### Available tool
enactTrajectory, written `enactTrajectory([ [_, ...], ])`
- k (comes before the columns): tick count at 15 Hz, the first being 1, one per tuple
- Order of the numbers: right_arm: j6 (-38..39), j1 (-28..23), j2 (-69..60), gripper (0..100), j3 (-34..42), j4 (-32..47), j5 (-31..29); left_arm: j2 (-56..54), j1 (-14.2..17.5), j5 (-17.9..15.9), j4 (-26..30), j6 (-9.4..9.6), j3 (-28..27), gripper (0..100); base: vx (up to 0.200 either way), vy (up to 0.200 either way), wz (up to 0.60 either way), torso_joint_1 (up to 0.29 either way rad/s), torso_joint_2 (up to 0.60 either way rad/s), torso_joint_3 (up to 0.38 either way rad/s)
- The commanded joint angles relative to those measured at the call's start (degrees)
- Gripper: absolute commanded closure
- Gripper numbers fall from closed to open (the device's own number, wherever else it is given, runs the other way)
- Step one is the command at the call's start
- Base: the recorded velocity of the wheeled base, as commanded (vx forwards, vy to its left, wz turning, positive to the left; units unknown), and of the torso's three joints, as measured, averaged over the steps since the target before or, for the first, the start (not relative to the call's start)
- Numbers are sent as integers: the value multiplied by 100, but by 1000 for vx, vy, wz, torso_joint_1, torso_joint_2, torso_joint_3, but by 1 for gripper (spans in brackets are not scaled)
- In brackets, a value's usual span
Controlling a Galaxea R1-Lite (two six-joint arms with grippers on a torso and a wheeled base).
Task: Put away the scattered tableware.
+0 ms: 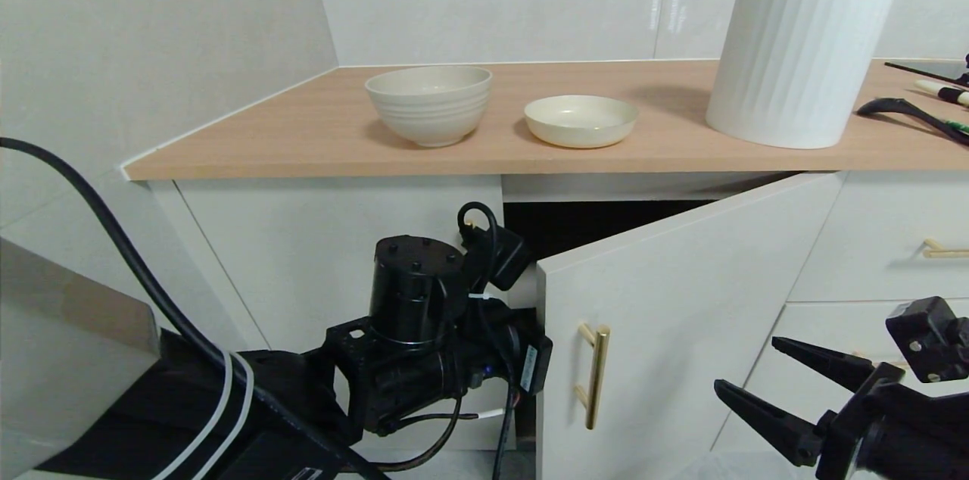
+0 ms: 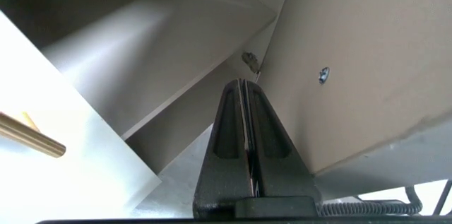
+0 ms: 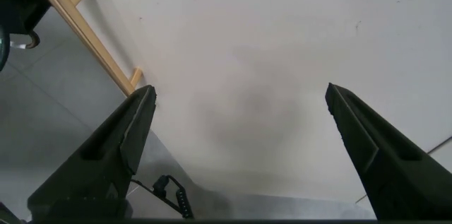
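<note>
Left gripper (image 2: 244, 86) has its fingers pressed flat together and points into the dark opening of the lower cabinet, just behind the free edge of the half-open cabinet door (image 1: 681, 298); whether the fingers actually touch the door's inner face cannot be told. The right gripper (image 1: 748, 365) hangs low in front of the door with its fingers spread wide and nothing between them, near the brass handle (image 1: 596, 374) but not on it. The tableware to be stored, a ribbed bowl (image 1: 429, 103) and a shallow dish (image 1: 581, 120), sits side by side on the wooden countertop (image 1: 303, 132), apart from each other and well above both arms, with a tall white ribbed canister (image 1: 802, 41) further to the robot's right. The step in hand looks like widening the door so the cabinet can take the dishes. To do it well, the joined fingers should bear on the inner face close to the free edge, where leverage is best, and follow the door's arc outward and toward the robot's right instead of pushing straight. The right gripper appears to sit in that swing path, so it probably needs to clear first.
</note>
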Motion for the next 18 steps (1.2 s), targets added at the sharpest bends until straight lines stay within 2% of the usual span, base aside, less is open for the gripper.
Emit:
enactTrajectory([
  [1, -1, 2, 35, 0, 1, 0, 4, 29, -7, -4, -3, -6, -20, 100, 0, 0, 0, 0, 0, 0],
  [2, -1, 2, 44, 0, 1, -9, 4, 56, -7, -4, -3, -6, -38, 100, 0, 0, 0, 0, 0, 0],
  [9, -1, 2, 35, 0, 10, -9, 12, 187, -42, -13, -3, -32, -187, 100, -200, 0, 0, 2, 4, 3],
  [16, -18, 46, -361, 0, -8, -9, 100, 477, -148, -13, -3, -41, -460, 100, 0, 0, 0, 0, 0, 0],
  [18, -18, 283, -730, 0, -51, 9, 144, 495, -245, -13, -3, -50, -477, 100, 0, 0, 0, 0, 0, 0],
])
